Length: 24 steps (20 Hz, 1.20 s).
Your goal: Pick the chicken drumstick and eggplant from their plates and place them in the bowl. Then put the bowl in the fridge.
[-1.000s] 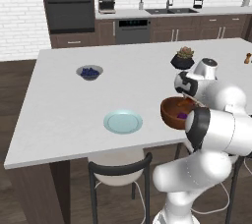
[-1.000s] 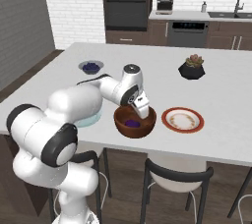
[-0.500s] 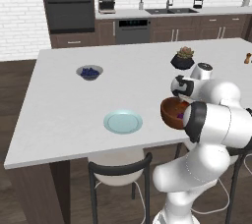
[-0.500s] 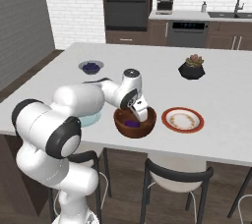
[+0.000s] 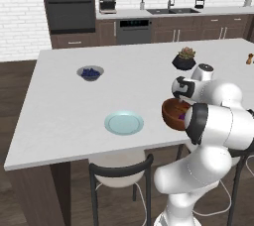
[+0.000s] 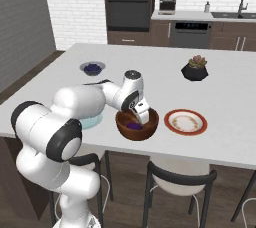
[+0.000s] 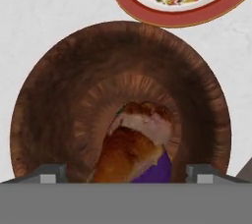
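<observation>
I see end effector (image 7: pixel 126 181) spread; chicken drumstick (image 7: pixel 133 147) lies between tips in bowl (image 7: pixel 59 105), long axis toward upper right.

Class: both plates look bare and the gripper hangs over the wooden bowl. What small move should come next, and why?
Probably lift the gripper straight up: its jaws stand open, and the chicken drumstick lies on the eggplant inside the bowl, so the bowl's rim can be grasped next.

The bowl (image 7: pixel 59 95) looks like ridged, matt brown wood, the chicken drumstick (image 7: pixel 129 149) has glistening roasted skin, the eggplant (image 7: pixel 156 170) is glossy purple, and the desk (image 5: pixel 59 106) is smooth, matt pale stone.
</observation>
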Available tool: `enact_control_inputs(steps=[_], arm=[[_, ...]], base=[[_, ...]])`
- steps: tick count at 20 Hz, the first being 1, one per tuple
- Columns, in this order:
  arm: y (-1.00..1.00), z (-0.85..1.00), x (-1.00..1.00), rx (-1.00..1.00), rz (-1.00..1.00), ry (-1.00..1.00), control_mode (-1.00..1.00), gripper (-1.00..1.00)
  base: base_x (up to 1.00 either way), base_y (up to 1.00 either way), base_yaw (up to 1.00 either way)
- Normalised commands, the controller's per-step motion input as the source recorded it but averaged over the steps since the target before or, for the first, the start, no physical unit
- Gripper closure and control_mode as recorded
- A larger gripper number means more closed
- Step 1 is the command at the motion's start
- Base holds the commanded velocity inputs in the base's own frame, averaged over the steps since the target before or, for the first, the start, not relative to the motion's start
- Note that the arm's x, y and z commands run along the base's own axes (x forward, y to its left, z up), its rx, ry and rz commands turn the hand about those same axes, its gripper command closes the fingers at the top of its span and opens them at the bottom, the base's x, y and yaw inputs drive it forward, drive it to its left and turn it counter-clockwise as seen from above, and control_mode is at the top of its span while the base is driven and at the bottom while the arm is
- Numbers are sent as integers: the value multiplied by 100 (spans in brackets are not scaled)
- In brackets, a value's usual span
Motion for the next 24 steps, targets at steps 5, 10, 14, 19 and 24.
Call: enact_control_inputs(steps=[5,10,14,19,24], arm=[[0,11,-1,-1,0,-2,-100,-100],[-53,47,-26,-6,13,-10,-100,-100],[-58,0,-41,0,32,-1,-100,-100],[-16,0,-8,0,19,0,-100,-100],[-21,-10,1,0,-4,0,-100,-100]], base=[[0,0,0],[0,0,0],[0,0,0],[0,0,0],[0,0,0]])
